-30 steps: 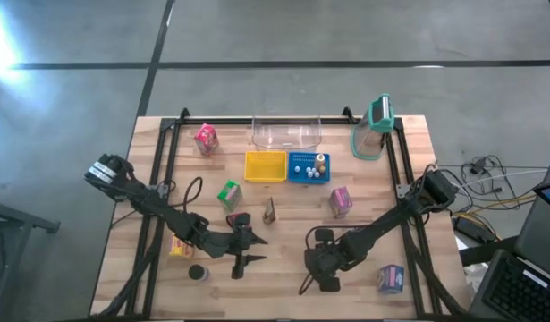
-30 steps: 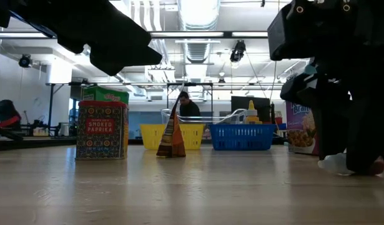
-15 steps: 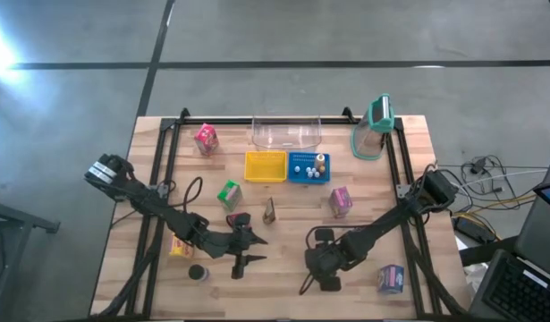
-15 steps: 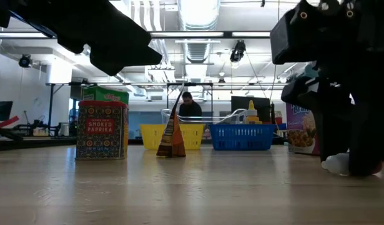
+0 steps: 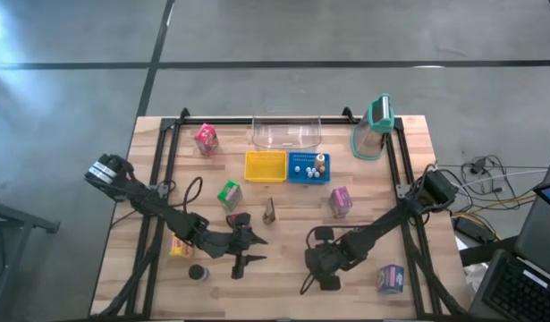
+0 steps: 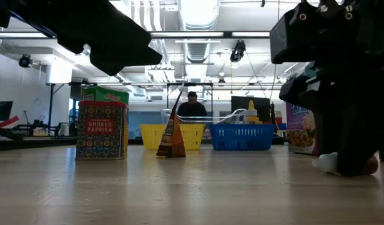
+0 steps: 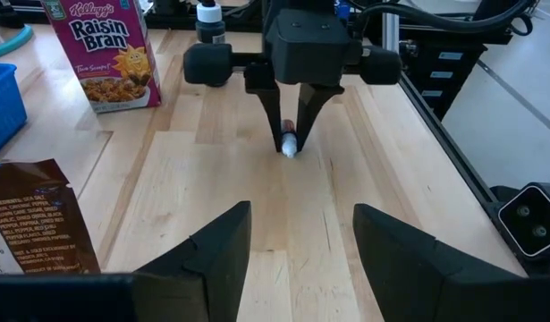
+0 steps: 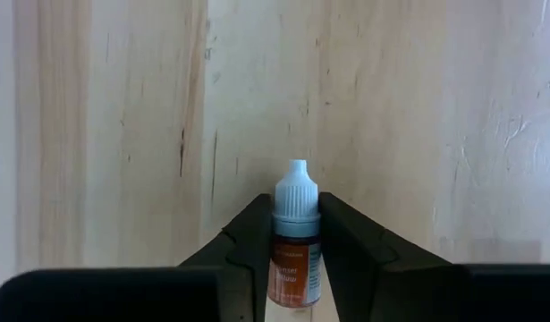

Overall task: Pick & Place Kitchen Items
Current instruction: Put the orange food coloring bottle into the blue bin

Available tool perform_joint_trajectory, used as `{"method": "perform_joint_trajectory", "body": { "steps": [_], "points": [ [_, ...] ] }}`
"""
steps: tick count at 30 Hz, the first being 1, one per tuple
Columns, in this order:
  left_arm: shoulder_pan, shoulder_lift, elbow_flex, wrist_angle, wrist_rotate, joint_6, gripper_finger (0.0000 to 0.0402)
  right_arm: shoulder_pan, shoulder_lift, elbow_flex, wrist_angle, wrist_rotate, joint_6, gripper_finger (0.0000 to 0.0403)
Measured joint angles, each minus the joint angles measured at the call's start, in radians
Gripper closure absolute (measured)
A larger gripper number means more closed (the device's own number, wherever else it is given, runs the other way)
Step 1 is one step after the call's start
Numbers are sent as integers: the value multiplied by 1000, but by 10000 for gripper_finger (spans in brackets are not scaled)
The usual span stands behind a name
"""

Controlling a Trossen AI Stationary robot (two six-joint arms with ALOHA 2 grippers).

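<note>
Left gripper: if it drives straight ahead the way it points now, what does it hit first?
Probably the right gripper, shut on the small dropper bottle straight ahead; the left gripper is open, bare table between. Depth is uncertain.

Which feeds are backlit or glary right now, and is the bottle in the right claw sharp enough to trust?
Low view: ceiling lights glare, leaving the arms as black silhouettes. High view: a bright patch on the floor at upper left; the table is evenly lit. Right wrist view: the small bottle is sharp between the right claw's fingers. Left wrist view: the left claw's fingers loom dark in the foreground.
</note>
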Motion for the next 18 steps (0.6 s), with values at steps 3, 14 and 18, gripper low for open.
{"method": "perform_joint_trajectory", "body": {
  "steps": [3,14,18],
  "points": [
    [0,0,0,0,0,0,197,-1,1,1,5,3,-6,325],
    [0,0,1,2,-31,31,197,15,-40,43,53,70,-50,329],
    [0,0,1,17,-59,45,197,33,-99,61,56,140,-73,325]
  ]
}}
